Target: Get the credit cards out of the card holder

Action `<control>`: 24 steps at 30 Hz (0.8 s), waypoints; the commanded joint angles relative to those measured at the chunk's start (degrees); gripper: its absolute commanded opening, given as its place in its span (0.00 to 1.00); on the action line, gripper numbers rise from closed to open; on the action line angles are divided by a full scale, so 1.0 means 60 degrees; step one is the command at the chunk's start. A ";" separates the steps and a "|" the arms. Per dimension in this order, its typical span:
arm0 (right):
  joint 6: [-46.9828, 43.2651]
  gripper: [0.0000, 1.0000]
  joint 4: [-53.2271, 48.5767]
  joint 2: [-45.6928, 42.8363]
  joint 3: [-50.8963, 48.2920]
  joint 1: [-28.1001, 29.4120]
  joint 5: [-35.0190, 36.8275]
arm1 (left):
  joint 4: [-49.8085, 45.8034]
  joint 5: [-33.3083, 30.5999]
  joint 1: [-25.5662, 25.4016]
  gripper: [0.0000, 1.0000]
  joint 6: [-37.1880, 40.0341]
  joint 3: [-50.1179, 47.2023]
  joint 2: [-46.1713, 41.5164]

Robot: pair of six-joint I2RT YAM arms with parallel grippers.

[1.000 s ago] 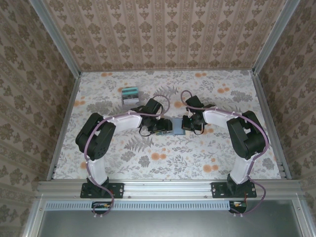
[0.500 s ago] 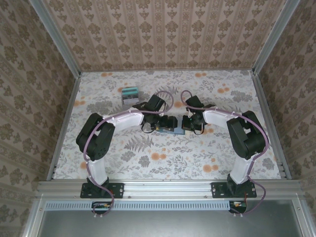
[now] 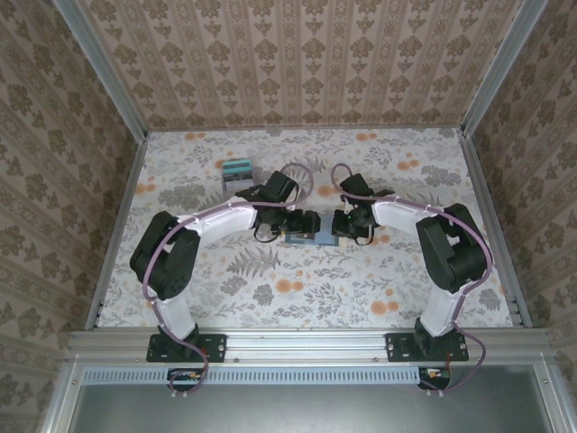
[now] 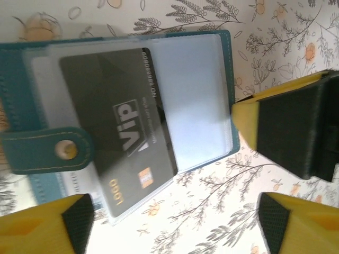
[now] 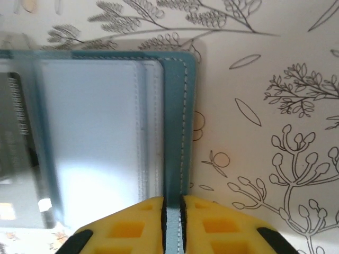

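The teal-blue card holder [image 4: 15,90] lies open on the floral table between both grippers, a small patch of it showing from above [image 3: 319,239]. A dark grey VIP credit card [image 4: 122,143] sits inside its clear sleeve [image 4: 196,100] at a slant, reaching past the holder's near edge. My left gripper [image 4: 175,225] hangs open just short of that card, nothing between its yellow fingers; from above it sits at the holder's left end [image 3: 302,224]. My right gripper [image 5: 172,203] is shut on the holder's stitched teal edge [image 5: 174,132], at its right end [image 3: 341,227].
A grey rectangle with a teal-green band [image 3: 238,175] lies on the table behind the left arm. The holder's strap with a snap [image 4: 47,152] reaches just to the card's long side. Wallpapered walls and metal rails [image 3: 117,225] enclose the table.
The left arm has raised its gripper a little over the holder's left end. The right gripper has kept its hold in place.
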 commanded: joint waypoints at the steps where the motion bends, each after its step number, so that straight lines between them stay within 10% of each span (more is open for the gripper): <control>1: 0.0140 0.20 0.0159 -0.0711 0.0170 -0.0058 -0.0557 | -0.0293 -0.0307 0.0217 0.74 0.0313 -0.0218 -0.0287; 8: 0.0445 0.20 0.0666 -0.0738 0.0439 0.0107 -0.1671 | -0.0422 -0.0593 0.0377 0.27 0.0465 -0.0206 0.0076; 24: 0.0751 0.19 0.0969 0.0149 0.0559 0.0265 -0.2205 | -0.0800 -0.0789 0.0451 0.24 0.0514 0.0249 0.1116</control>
